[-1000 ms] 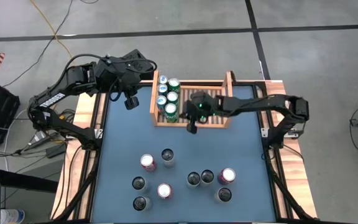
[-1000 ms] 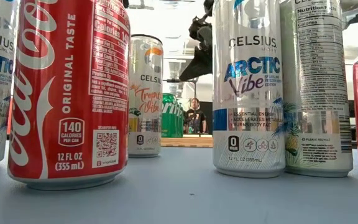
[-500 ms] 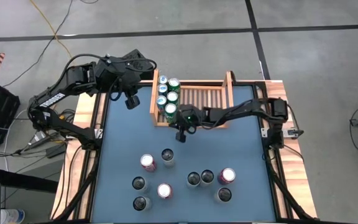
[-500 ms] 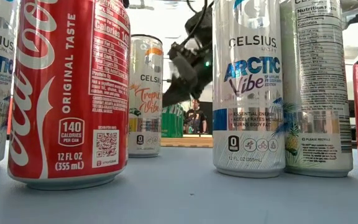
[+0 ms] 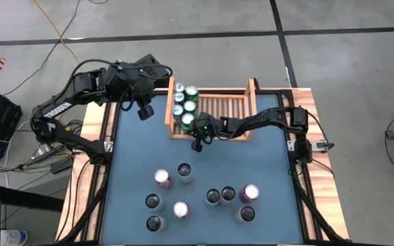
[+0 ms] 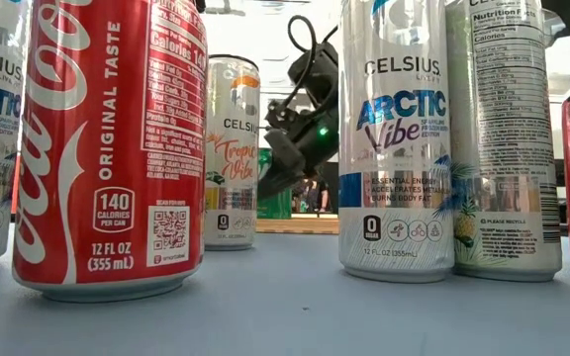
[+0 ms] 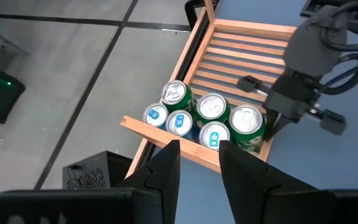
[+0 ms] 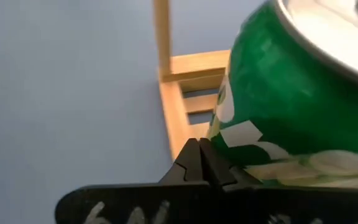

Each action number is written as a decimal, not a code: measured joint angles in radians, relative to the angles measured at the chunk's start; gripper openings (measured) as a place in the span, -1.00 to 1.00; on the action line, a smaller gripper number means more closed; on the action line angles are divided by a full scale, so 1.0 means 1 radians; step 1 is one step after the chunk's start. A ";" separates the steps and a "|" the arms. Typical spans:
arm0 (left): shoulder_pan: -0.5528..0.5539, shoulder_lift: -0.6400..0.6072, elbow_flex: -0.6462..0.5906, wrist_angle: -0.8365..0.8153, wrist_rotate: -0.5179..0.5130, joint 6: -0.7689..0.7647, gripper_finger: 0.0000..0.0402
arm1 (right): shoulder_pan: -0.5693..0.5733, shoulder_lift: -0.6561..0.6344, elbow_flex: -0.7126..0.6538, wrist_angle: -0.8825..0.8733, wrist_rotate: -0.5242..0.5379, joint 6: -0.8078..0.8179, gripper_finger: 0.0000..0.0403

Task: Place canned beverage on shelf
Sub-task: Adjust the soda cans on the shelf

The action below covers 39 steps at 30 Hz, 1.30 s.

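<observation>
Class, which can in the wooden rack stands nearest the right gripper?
The green can at the rack's front edge; the shut right gripper is beside it.

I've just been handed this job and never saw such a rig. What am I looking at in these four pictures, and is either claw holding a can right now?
Two dark robot arms work at a blue table. One picture looks straight down, one looks level across the tabletop, and one comes from each arm's wrist. At the table's far edge stands the wooden shelf with six cans packed at its left end. Nine loose cans stand nearer the front; the big red can in the level picture is one of them. The right gripper is shut and empty, pressed close beside the frontmost green can at the shelf's front rail. The left gripper hovers beside the shelf's left board, slightly open, holding nothing.
</observation>
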 joint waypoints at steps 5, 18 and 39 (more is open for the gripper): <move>0.000 0.000 0.000 0.000 0.000 0.002 -0.50 | -0.030 0.000 0.000 -0.005 -0.001 0.027 -1.00; 0.000 0.000 0.000 0.000 0.000 -0.002 -0.50 | -0.053 -0.002 0.000 -0.021 -0.003 0.023 -1.00; 0.000 0.000 0.000 0.021 0.000 -0.016 -0.50 | -0.066 -0.002 0.000 -0.053 -0.005 -0.005 -1.00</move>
